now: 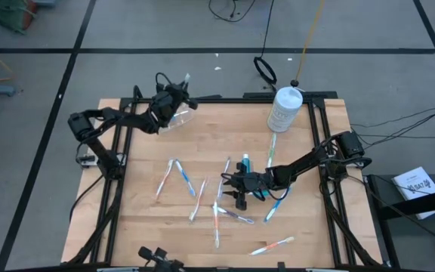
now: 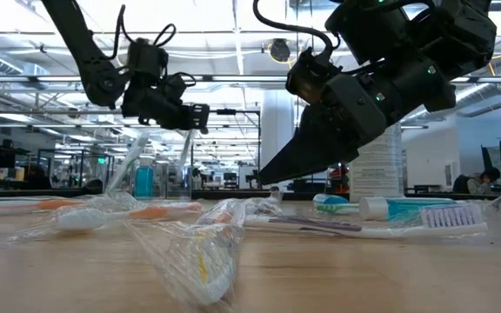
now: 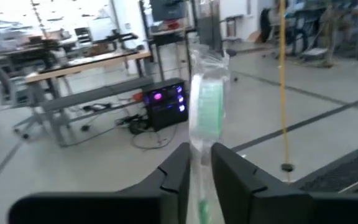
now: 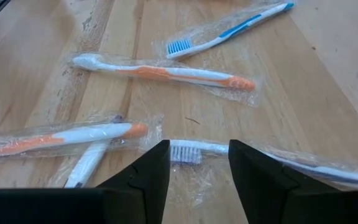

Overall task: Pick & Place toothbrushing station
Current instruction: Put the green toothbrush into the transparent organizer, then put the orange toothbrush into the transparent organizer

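Now | left gripper (image 3: 199, 180) near worktop's far left corner, over clear plastic cup (image 1: 178, 117), pinching wrapped green toothbrush (image 3: 207, 102) | right gripper (image 4: 199, 163) open above wrapped purple-bristled toothbrush (image 4: 185, 151), mid-worktop | light, crinkly, slippery; grasp handle's middle

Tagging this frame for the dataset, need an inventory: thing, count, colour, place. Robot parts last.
wrapped toothbrushes: roughly ten, white with orange, blue or green, scattered on the table's middle and near edge
green toothbrush: one, wrapped, between the left gripper's fingers
clear cup: one, far left, under the left gripper
teal tube: one seen, mid-table
white bottle: one, far right
table: one, pale wood
left gripper: above the cup
right gripper: open, low over a toothbrush mid-table
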Available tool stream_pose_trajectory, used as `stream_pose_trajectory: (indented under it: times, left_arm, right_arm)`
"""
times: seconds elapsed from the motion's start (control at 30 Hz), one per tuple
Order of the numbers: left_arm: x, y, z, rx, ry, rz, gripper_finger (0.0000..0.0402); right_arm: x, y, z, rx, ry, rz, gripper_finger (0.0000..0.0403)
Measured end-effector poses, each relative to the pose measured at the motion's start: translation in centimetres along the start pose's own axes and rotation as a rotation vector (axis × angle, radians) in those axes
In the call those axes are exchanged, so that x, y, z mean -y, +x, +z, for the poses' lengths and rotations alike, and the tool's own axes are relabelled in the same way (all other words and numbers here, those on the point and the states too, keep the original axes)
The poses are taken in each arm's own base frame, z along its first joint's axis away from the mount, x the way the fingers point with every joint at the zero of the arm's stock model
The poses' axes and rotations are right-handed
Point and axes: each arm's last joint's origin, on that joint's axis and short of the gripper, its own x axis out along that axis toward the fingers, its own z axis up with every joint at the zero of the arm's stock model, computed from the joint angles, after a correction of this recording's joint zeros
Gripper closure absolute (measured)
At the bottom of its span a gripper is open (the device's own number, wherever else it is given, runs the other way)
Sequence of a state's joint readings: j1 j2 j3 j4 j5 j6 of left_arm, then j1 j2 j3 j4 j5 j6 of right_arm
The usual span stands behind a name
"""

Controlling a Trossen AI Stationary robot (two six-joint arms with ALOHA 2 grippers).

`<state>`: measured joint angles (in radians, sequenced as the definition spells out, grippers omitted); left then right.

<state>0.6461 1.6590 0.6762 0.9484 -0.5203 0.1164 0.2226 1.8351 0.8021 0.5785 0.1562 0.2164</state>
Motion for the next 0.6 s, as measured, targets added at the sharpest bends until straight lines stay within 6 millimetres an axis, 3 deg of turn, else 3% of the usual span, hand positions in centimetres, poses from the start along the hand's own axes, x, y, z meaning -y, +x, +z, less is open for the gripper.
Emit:
stream_pose_trajectory:
  times: [0.23, 0.4, 0.6]
  left_arm:
    - [0.4, -1.3, 0.9, -0.069, 0.096, -0.035, 0.0264]
    - [0.0, -2.7, 2.1, -0.125, 0.030, -0.055, 0.0223]
    - [-0.2, -5.9, 4.2, -0.217, -0.010, -0.258, 0.0203]
  right_arm:
    - [0.0, 0.0, 0.0, 0.000, -0.003, 0.000, 0.0248]
    - [0.0, 0.0, 0.0, 0.000, -0.002, 0.000, 0.0248]
    - [0.0, 0.0, 0.0, 0.000, -0.001, 0.000, 0.0248]
